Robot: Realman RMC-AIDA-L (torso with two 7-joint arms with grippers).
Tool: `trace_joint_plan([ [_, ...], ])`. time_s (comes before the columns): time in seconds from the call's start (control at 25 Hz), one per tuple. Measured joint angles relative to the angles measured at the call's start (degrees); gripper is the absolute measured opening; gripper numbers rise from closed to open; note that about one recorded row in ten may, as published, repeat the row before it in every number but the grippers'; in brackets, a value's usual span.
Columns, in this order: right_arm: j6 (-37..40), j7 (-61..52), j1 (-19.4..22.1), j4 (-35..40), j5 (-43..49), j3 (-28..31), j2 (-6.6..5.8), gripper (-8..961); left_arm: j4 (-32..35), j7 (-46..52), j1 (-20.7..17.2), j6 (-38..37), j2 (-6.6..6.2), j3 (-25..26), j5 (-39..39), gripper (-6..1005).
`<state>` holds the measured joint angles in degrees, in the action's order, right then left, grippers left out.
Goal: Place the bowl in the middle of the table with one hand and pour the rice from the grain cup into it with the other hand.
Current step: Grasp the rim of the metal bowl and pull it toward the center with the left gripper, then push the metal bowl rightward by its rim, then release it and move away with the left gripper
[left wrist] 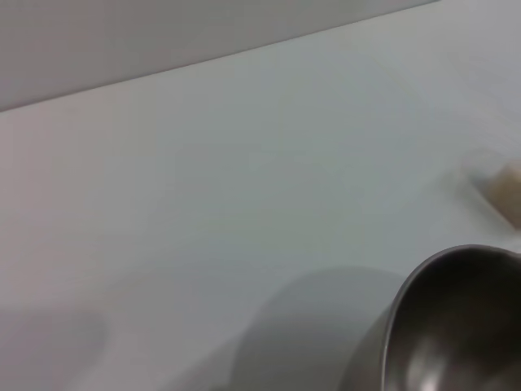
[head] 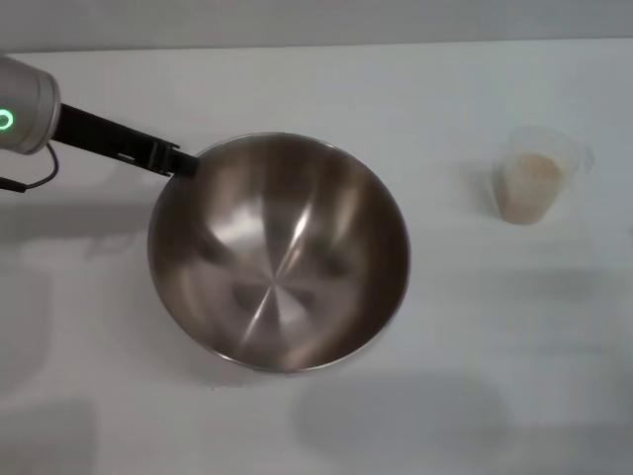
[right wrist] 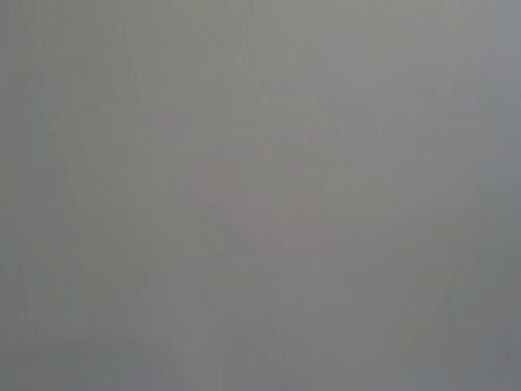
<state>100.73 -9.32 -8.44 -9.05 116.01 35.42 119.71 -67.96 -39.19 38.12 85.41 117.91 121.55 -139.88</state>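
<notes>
Right now the bowl (head: 278,253) sits near the middle of the table (head: 435,89), a little to the robot's left of centre. It is big, round and shiny, and it has nothing in it. It looks tipped a bit, with the near side lower, so it may not be resting flat yet.

The left gripper (head: 176,160) is at the far left rim of the bowl. Its dark jaws look pinched on that rim, one inside and one outside, though the tips are hard to see. The bowl spreads out from the jaws toward the robot's right and toward the robot's body.

To do this step well, I think the left arm should set the bowl down gently until it lies flat, then let go slowly so it does not wobble or slide.

The grain cup (head: 539,176) stands upright, well apart from the jaws, far off on the robot's right. It holds the rice (head: 530,184), a pale heap filling much of the cup. None has been poured.

The right gripper is not in sight; its wrist view shows only plain grey.
</notes>
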Motion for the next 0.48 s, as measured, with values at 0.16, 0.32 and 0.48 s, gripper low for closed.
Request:
trace_joint_plan([
  [0.16,-0.24,0.00,-0.02,0.00,0.00,-0.33,-0.01,833,1.14,-0.34,1.33,0.53,-0.02,0.26,0.96,29],
  [0.32,-0.37,0.00,-0.20,0.00,0.00,-0.58,-0.06,832,2.59,-1.02,2.57,0.74,-0.07,0.49,1.85,29],
  [0.48,-0.37,0.00,-0.29,0.00,0.00,-0.61,-0.09,832,4.43,-1.98,3.92,0.91,-0.29,0.67,3.19,29],
])
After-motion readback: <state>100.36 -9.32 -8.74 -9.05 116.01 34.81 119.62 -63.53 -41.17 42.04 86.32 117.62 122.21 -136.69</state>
